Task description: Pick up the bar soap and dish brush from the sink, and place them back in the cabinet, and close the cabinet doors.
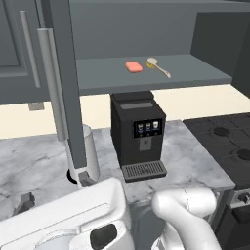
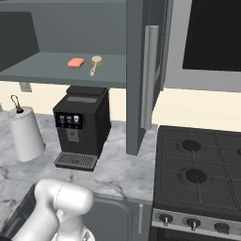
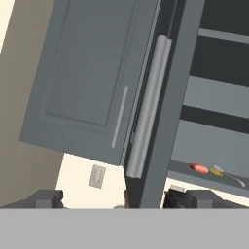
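The salmon bar soap [image 1: 133,67] [image 2: 75,62] [image 3: 198,168] lies on the grey shelf of the open upper cabinet [image 1: 195,73] [image 2: 42,68]. Just to its right lies the dish brush [image 1: 157,66] [image 2: 95,63] [image 3: 226,174]. Both cabinet doors stand open. The left door [image 1: 68,73] [image 3: 168,121] is seen edge-on with its silver bar handle [image 1: 49,83] [image 3: 148,112]. The right door [image 2: 135,84] also juts out toward me. My gripper [image 1: 54,190] [image 3: 116,199] is open just below the left door, whose lower edge sits above and beyond the fingers. The sink is out of view.
A black coffee machine [image 1: 138,134] [image 2: 81,124] stands on the marble counter under the shelf. A paper towel roll [image 2: 26,132] [image 1: 90,146] stands to its left, close behind the left door. A gas stove [image 2: 202,169] [image 1: 229,141] lies to the right.
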You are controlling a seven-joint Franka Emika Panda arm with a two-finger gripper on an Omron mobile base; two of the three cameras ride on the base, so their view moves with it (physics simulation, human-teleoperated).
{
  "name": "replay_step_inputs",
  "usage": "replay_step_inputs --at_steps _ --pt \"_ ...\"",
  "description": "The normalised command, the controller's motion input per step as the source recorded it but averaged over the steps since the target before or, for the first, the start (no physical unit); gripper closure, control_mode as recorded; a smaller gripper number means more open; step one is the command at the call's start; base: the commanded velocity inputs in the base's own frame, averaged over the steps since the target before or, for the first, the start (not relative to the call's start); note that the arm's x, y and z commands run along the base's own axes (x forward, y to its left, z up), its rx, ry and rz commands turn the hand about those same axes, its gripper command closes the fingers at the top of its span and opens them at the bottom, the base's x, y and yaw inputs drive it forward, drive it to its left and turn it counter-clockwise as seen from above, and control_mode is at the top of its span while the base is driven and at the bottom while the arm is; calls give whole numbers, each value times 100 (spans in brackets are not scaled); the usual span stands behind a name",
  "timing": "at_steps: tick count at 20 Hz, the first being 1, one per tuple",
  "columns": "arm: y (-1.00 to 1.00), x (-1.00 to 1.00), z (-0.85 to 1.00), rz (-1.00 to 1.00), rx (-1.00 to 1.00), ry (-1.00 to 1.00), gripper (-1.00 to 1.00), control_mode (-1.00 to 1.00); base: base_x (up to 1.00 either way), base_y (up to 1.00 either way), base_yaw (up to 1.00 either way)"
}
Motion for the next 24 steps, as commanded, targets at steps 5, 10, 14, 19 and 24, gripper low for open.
replay_step_inputs --at_steps 5,10,14,19,24 --pt "9 15 -21 -3 0 -9 -100 -100 0 0 0" --pt "0 12 -18 0 0 -9 -100 -100 0 0 0" --pt "0 9 -12 0 0 -7 -100 -100 0 0 0" --pt "0 7 -8 0 0 -6 -100 -100 0 0 0" --pt "0 8 -5 0 0 -4 -100 -100 0 0 0"
